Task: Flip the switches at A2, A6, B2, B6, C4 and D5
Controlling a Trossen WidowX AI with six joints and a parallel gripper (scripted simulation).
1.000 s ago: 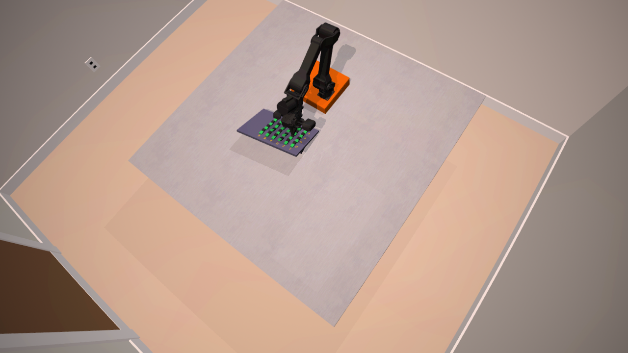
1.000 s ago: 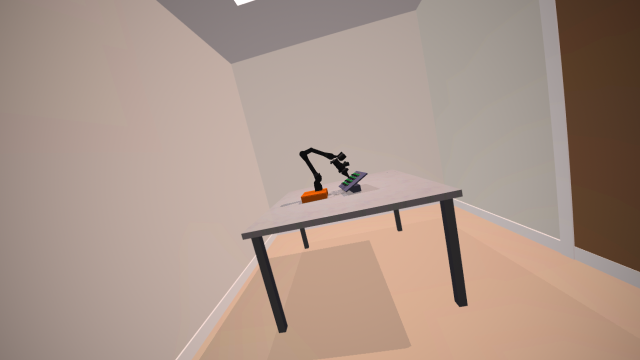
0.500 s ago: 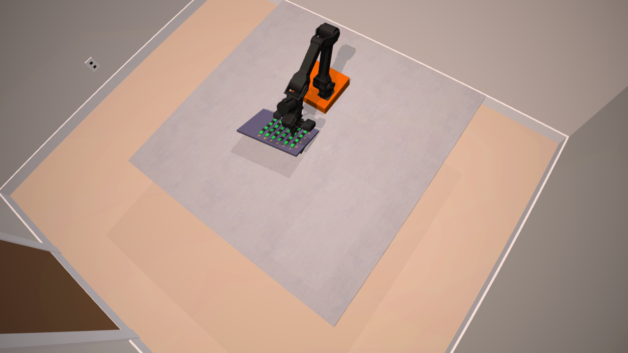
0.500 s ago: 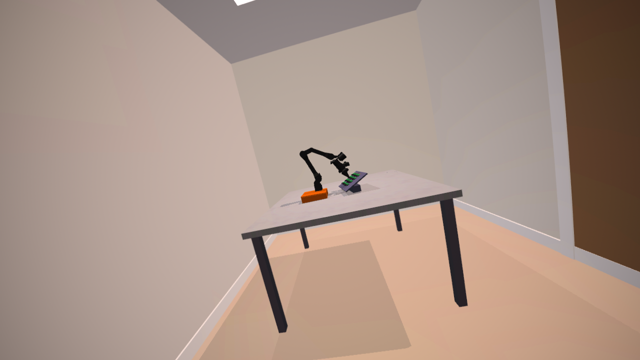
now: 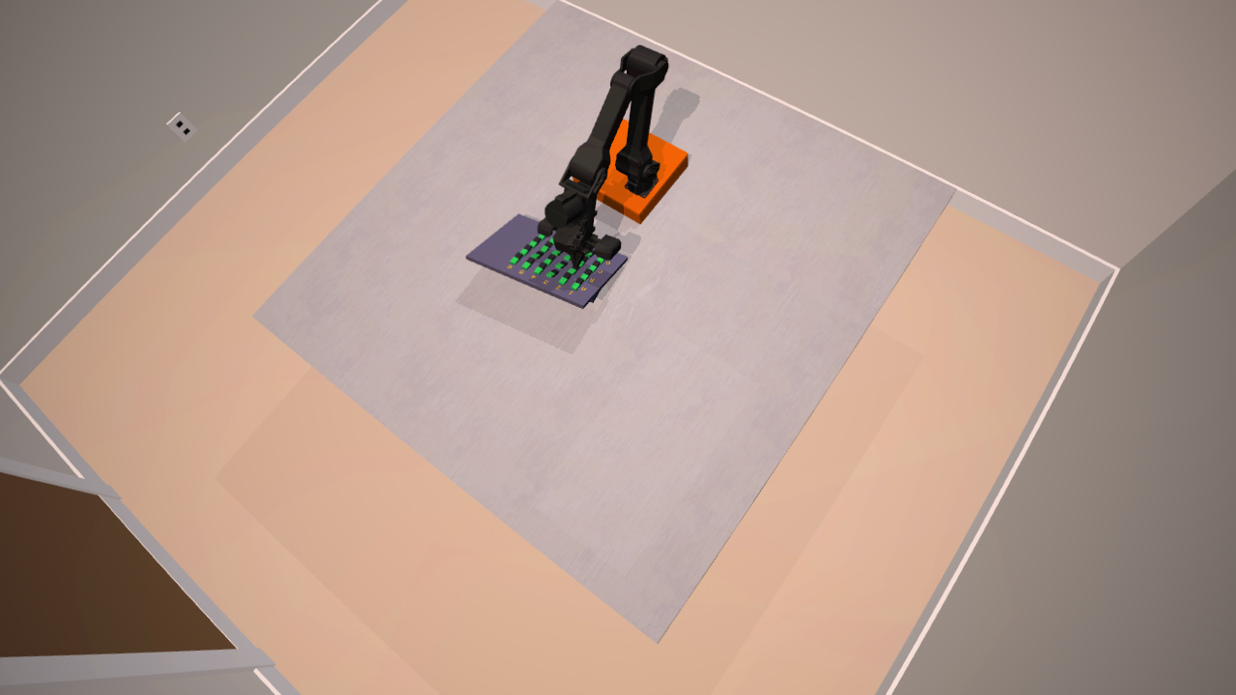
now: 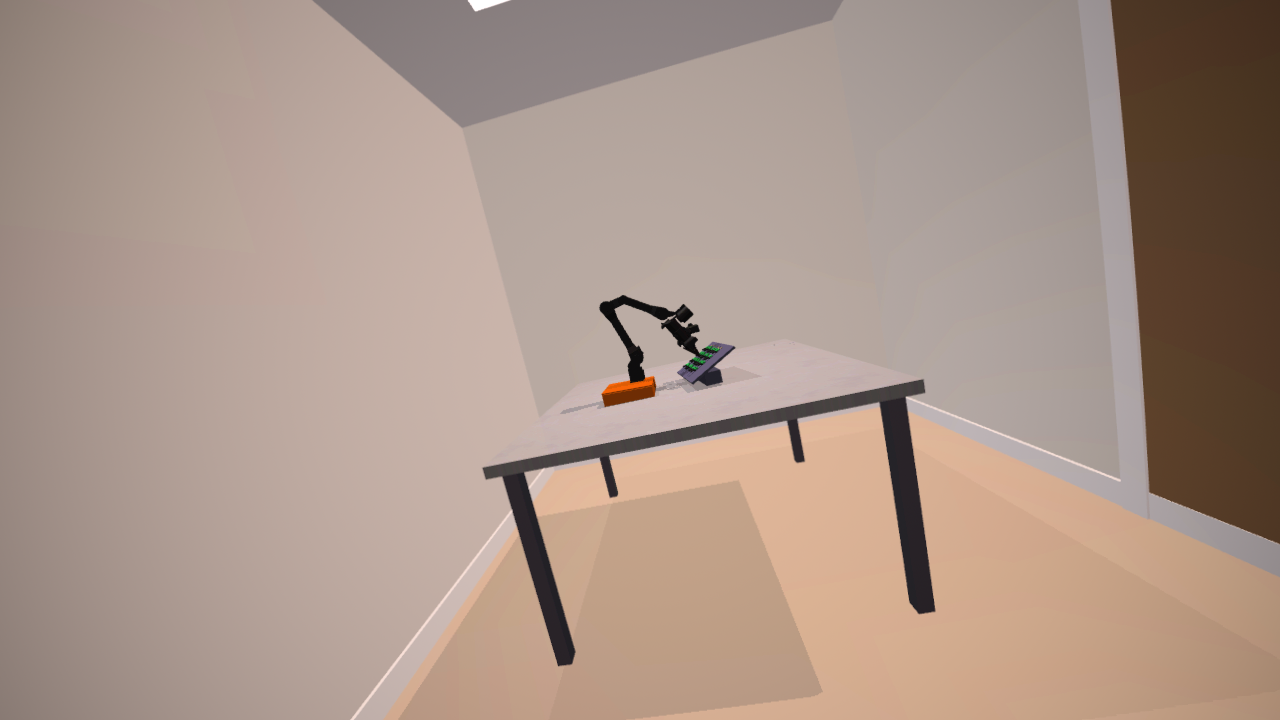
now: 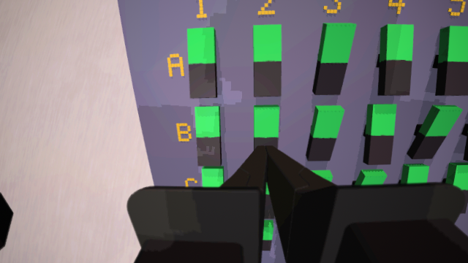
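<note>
The tilted purple panel carries rows of green-and-black switches. My gripper is shut and empty, its tips low over column 2. In the wrist view the tips overlap the near, dark half of B2; contact cannot be told. A2 shows fully beyond it, green half far and dark half near. Its tilt and B2's are hard to tell. C4 shows only its green far end, which looks raised. B6 is cut off at the right edge. A6 is outside the wrist view; D5 is hidden by the gripper.
B1 and B3 stand on either side of B2. The panel rests on a dark block on the grey table. The arm's orange base stands on the panel's near side.
</note>
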